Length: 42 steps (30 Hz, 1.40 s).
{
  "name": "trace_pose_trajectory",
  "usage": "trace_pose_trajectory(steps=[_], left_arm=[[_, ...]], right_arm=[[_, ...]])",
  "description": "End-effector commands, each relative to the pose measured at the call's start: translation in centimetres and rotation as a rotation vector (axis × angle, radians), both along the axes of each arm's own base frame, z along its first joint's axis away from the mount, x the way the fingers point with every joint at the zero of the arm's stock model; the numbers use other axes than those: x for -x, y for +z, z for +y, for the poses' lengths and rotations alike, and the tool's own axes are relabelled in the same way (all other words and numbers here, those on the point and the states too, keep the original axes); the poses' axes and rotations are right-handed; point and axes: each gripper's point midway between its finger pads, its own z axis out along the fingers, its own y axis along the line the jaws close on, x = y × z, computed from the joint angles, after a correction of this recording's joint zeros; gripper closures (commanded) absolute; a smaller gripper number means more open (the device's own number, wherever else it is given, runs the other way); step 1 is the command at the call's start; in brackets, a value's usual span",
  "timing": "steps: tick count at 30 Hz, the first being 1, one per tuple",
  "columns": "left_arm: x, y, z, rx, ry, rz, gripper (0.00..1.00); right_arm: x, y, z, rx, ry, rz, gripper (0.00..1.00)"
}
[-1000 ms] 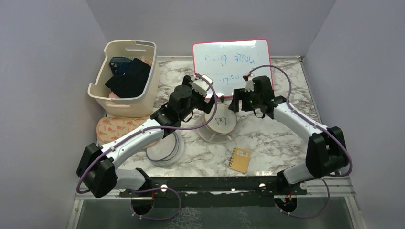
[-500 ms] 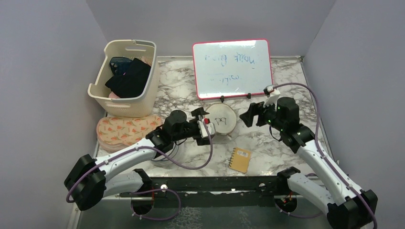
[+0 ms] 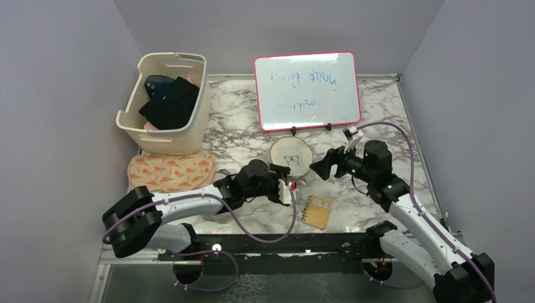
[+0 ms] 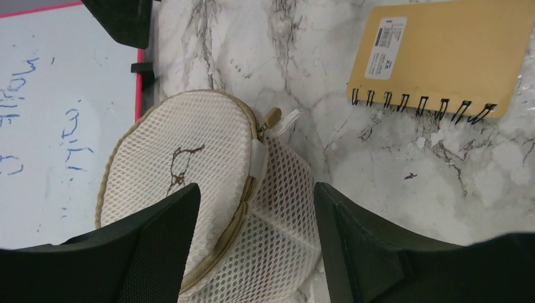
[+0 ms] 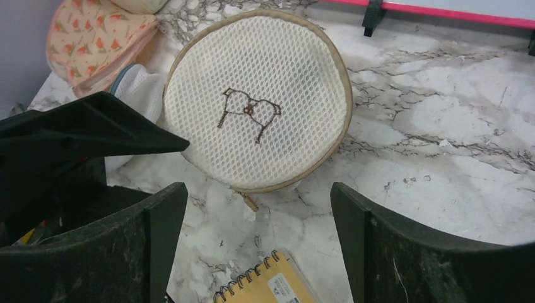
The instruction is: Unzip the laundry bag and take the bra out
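— Where's the laundry bag (image 3: 291, 158)?
— Round white mesh drum, tan-rimmed, zipped, on the marble table (image 3: 378, 120) at 11 o'clock from the spiral notebook (image 3: 317, 210).
— The 2 grippers?
— Both left gripper (image 4: 252, 189) and right gripper (image 5: 257, 186) gape, touching nothing.

White-and-grey marbled tabletop (image 3: 378, 107) carries all items. A cream slotted plastic basket (image 3: 186, 136) stands at the far left and holds black and dark blue garments (image 3: 171, 101). A whiteboard with a pink-red frame (image 3: 307, 90) stands propped at the far edge; the blue handwriting on it is illegible. A flat peach fabric pad with red fruit print (image 3: 167, 172) lies just in front of the basket. A yellow-tan spiral-bound notebook (image 3: 317, 210) with a white barcode label lies flat near the front edge, well apart from the pad.
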Motion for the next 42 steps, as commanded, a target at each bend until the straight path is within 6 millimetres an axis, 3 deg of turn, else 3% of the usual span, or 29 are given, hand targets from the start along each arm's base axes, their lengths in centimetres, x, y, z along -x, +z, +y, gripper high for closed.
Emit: trace_pose_trajectory(steps=[1,9,13,18,21,23,26,30,38,42], left_arm=[[-1.7,0.8,-1.2,0.013,0.053,-0.046,0.44],[-3.6,0.3,-1.9,-0.003,0.129,-0.075,0.64],[-4.7,0.5,-2.0,0.002,0.193,-0.072,0.84],[-4.5,1.1,-2.2,0.025,0.192,-0.054,0.91],[-4.3,2.0,-2.4,0.059,0.190,-0.036,1.00],[-3.9,2.8,-2.6,0.090,0.178,-0.019,1.00],[-3.2,3.8,-2.9,0.132,0.159,0.017,1.00],[-2.8,4.7,-3.0,0.163,0.155,0.035,1.00],[-3.1,6.0,-2.7,0.207,0.172,0.052,1.00],[-3.1,6.3,-2.6,0.216,0.172,0.060,1.00]], right_arm=[[0.2,2.0,0.7,-0.074,0.030,-0.077,0.18],[0.1,0.4,-0.2,-0.027,-0.014,-0.040,0.18],[0.8,-0.5,0.0,-0.045,0.012,-0.058,0.17],[1.7,0.9,0.4,-0.083,0.057,-0.141,0.17],[1.8,1.7,0.7,-0.105,0.078,-0.179,0.19],[2.1,2.1,1.1,-0.118,0.112,-0.201,0.24],[2.9,2.7,2.1,-0.148,0.202,-0.241,0.39],[3.8,3.0,3.4,-0.173,0.318,-0.253,0.48],[2.2,0.5,3.0,-0.115,0.270,-0.245,0.55],[1.3,0.1,2.6,-0.110,0.212,-0.252,0.65]])
